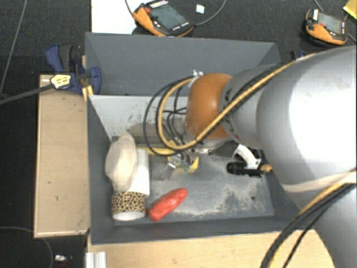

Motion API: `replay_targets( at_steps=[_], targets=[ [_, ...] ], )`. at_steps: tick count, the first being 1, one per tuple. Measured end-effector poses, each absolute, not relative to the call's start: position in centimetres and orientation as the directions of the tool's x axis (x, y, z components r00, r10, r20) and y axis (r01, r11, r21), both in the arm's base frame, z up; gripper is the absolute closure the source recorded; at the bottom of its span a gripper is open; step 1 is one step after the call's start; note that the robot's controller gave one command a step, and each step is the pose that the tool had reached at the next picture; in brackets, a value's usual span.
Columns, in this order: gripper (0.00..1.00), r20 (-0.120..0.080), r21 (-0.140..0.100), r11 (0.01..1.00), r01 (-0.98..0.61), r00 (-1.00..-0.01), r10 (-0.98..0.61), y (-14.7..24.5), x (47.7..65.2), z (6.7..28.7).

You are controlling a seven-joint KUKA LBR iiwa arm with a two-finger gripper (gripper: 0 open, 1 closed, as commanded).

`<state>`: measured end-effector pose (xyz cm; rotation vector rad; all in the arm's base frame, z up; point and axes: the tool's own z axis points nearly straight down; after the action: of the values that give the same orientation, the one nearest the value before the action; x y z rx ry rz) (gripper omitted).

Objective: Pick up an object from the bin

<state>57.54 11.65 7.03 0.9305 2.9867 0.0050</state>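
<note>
Grey bin (167, 60), whitish scuffs on floor. Leopard-print roll (128, 205), tan with dark spots. Red-orange carrot (167, 203). Cream lump (121, 159), white tube (143, 176). Black-and-white clip (246, 164). Orange cover (207, 108), silver arm (304, 127), yellow and black cables (160, 119).

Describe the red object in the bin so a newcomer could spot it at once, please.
In the grey bin, look toward the view's lower left. Beside the leopard-print roll lies a tapered red thing, the only red item there.
</note>
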Motion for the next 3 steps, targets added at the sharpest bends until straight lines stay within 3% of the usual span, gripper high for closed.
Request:
replay_targets(
  at_steps=[1, 3],
  targets=[
    [1.0, -0.005, 0.006, 0.851, 0.525, -0.851, 0.525, 13.4, 57.8, 7.1],
    [1.0, -0.005, 0.006, 0.851, 0.525, -0.851, 0.525, 13.4, 57.7, 8.4]
  ],
)
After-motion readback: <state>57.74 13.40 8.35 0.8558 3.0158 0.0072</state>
